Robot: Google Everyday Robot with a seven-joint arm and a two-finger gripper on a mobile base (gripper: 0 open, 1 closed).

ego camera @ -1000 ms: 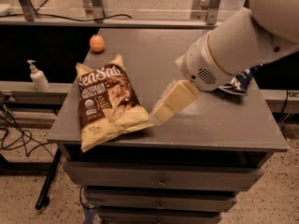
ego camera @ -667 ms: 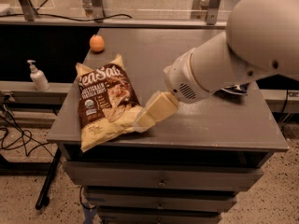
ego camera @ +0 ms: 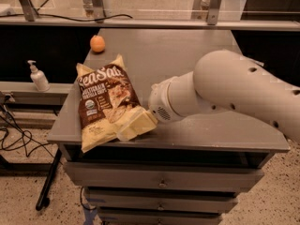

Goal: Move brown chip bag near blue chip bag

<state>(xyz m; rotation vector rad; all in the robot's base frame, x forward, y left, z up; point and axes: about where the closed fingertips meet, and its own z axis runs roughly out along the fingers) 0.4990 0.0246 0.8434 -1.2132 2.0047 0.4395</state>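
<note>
- My gripper (ego camera: 131, 128) rests on the near right corner of the brown chip bag (ego camera: 104, 100); clamped or not, I cannot tell.
- Up-left of it: "Sea Salt"; smaller print unreadable.

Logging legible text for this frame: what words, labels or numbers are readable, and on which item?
"Sea Salt": large white script at the top of the brown chip bag.
Smaller lines below it on the same bag: too blurred to read.
Pump bottle: no readable label.
The claw, at the bag's lower right corner, carries no text.
</note>
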